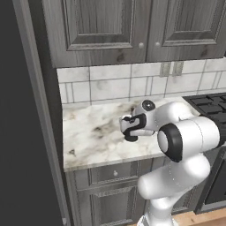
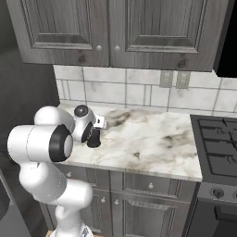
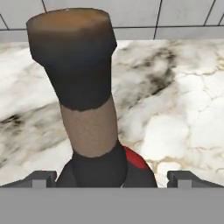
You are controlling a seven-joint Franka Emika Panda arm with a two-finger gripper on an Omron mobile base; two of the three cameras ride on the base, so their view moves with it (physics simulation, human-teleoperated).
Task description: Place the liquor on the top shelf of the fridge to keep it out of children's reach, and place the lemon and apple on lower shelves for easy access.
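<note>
The liquor [image 3: 83, 87], a dark bottle with a brownish stopper, stands upright on the marble counter [image 1: 88, 141] and rises close in front of the hand camera. My gripper [image 3: 111, 178] is open, one fingertip [image 3: 43, 177] on each side of the bottle's body and not touching it. From the base views, the hand [image 1: 132, 125] hovers over the liquor's dark base [image 1: 131, 137], also seen as a dark base [image 2: 94, 140] from the right. A sliver of red shows on the bottle's shoulder. The fridge's dark side [image 1: 17, 132] stands left of the counter. The lemon and the shelves are out of view.
A black stove [image 2: 217, 148] adjoins the counter on the right. Grey wood-grain wall cupboards [image 1: 101, 26] hang above the tiled backsplash [image 2: 139, 92], which carries a wall outlet [image 2: 175, 79]. Drawers and doors [image 2: 148, 203] lie below the counter edge.
</note>
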